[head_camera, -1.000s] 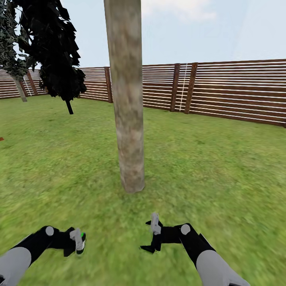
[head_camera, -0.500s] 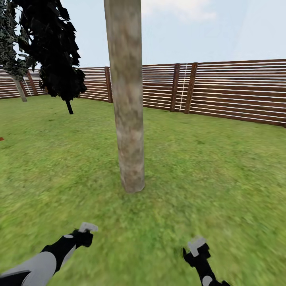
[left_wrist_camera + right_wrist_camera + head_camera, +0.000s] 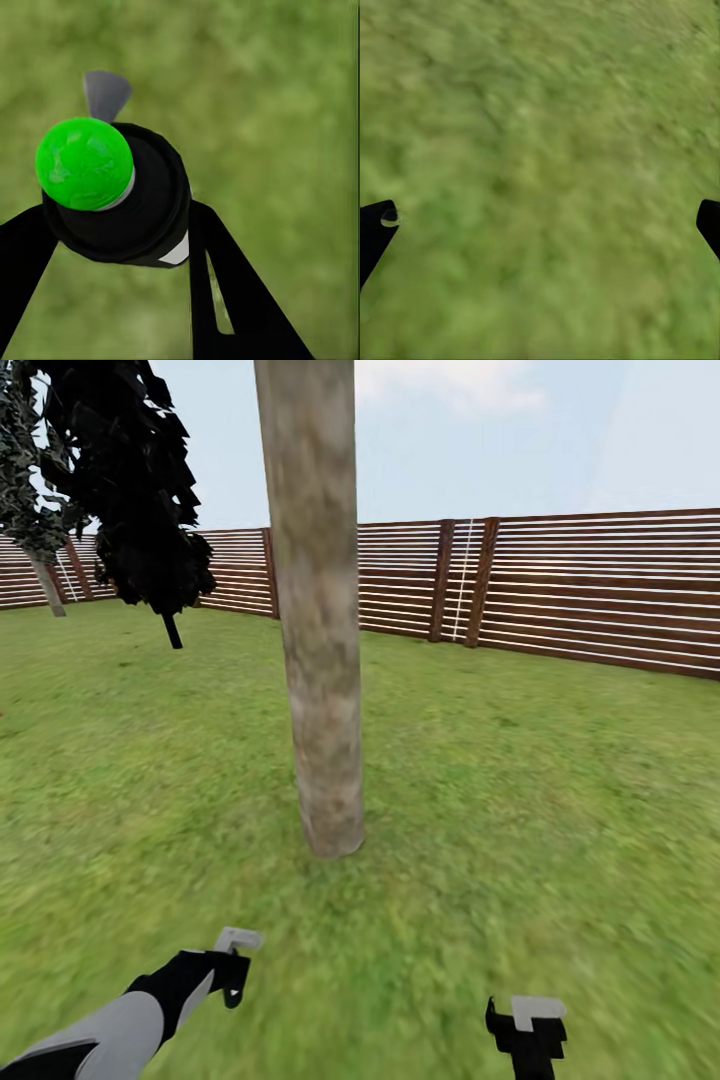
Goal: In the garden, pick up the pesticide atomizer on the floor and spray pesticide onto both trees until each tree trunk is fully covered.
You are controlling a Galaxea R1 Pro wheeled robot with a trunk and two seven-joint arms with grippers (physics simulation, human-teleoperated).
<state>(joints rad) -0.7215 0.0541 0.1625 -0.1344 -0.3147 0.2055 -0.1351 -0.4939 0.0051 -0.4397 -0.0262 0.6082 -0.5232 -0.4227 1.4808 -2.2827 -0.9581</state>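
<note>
A thick, mottled grey-brown tree trunk [image 3: 320, 660] rises from the grass straight ahead of me, its crown above the frame. My left gripper [image 3: 225, 965] hangs low at the near left, short of the trunk. In the left wrist view this gripper [image 3: 112, 225] is shut on the pesticide atomizer [image 3: 142, 202], a dark bottle with a bright green ball and a grey tab at its end. My right gripper [image 3: 525, 1030] is at the bottom right over the grass floor [image 3: 520, 810]. Its black fingertips [image 3: 375, 232] stand wide apart, so it is open with grass between them.
A near-black conifer [image 3: 140, 490] stands at the back left, with a smaller pale-trunked tree [image 3: 45, 585] behind it. A brown slatted fence [image 3: 600, 590] closes the lawn at the back. Open grass lies on both sides of the trunk.
The right arm has swung back and down from a second ago; the right gripper now sits lower and further right. The view has shifted a little towards the trunk.
</note>
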